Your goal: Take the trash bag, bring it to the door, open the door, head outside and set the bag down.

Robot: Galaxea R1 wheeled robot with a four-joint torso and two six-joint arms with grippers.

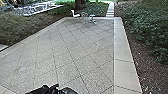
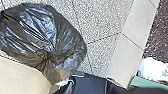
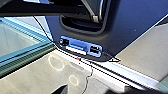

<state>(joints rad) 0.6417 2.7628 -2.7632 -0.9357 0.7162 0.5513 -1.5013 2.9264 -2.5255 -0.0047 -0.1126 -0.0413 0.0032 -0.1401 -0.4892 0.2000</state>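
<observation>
The black trash bag point(image 1: 47, 89) shows at the bottom edge of the head view. In the left wrist view the bag point(image 2: 37, 32) hangs full and shiny above the paving, its plastic gathered into a twisted neck. My left gripper point(image 2: 62, 82) is shut on that neck. Part of my right gripper point(image 3: 61, 89) appears as a dark tip in the right wrist view, away from the bag. Beside the robot's dark base, the right wrist view has a glass pane with a framed edge point(image 3: 27, 56), which looks like the door.
Ahead lies a tiled patio point(image 1: 72, 52) with a pale stone border point(image 1: 122, 52) on the right. A white chair point(image 1: 75, 15) and other light furniture stand at its far end. Hedges point(image 1: 147, 25) flank both sides. A pale threshold strip point(image 3: 112, 73) runs beside the base.
</observation>
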